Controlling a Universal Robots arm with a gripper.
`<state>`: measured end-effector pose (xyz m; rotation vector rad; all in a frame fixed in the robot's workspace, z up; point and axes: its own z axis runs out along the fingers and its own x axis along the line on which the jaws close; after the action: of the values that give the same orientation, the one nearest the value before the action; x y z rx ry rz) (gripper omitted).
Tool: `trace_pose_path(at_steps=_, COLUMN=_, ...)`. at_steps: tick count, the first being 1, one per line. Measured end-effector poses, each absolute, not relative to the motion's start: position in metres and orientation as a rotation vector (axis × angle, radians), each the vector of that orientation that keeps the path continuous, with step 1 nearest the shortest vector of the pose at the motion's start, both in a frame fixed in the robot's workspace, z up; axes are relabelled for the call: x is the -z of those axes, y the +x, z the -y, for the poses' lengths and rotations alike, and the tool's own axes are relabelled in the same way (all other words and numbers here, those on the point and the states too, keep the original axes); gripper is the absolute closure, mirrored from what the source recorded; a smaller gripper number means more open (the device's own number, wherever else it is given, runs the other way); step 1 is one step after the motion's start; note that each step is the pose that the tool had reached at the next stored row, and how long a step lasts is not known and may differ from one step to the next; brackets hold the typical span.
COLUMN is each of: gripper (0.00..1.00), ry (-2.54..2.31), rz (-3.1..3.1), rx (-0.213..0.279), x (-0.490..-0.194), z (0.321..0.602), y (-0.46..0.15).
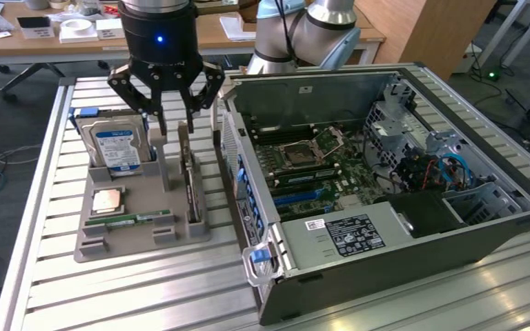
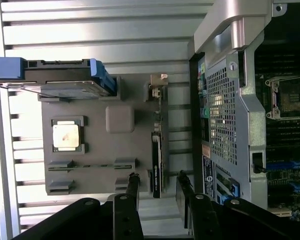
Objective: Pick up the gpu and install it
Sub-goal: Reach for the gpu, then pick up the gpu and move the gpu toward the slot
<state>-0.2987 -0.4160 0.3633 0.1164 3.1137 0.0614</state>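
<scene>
The gpu (image 1: 190,181) stands on its long edge in a slot of the grey tray (image 1: 132,245), beside the open computer case (image 1: 385,227). In the wrist view the gpu (image 2: 157,150) is seen edge-on, a thin dark strip with its metal bracket at the far end. My gripper (image 1: 174,125) hangs just above the card's upper edge and is open. Its black fingers (image 2: 133,184) straddle one end of the card, with a gap on each side. Nothing is held.
On the same tray (image 2: 95,107) stand a silver hard drive (image 1: 118,146) with a blue-white label, a CPU (image 1: 108,200), a RAM stick (image 1: 141,219) and a grey post (image 1: 162,162). The motherboard (image 1: 320,165) lies exposed inside the case. All rest on a slatted metal table (image 1: 118,296).
</scene>
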Motion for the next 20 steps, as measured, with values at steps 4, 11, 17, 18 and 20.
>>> trace_pose_path(at_steps=4, gripper=0.57, ry=0.116, rz=-3.114, rx=-0.061, x=-0.357, z=0.416, y=-0.299)
trace_pose_path(at_steps=11, gripper=0.57, ry=0.116, rz=-3.114, rx=-0.061, x=-0.345, z=0.416, y=-0.299)
trace_pose_path(at_steps=17, gripper=0.57, ry=0.117, rz=-3.114, rx=-0.061, x=-0.334, z=0.415, y=-0.299)
trace_pose_path(at_steps=18, gripper=0.57, ry=0.117, rz=-3.114, rx=-0.061, x=-0.332, z=0.415, y=-0.299)
trace_pose_path(at_steps=20, gripper=0.57, ry=0.117, rz=-3.114, rx=-0.061, x=-0.328, z=0.414, y=-0.299)
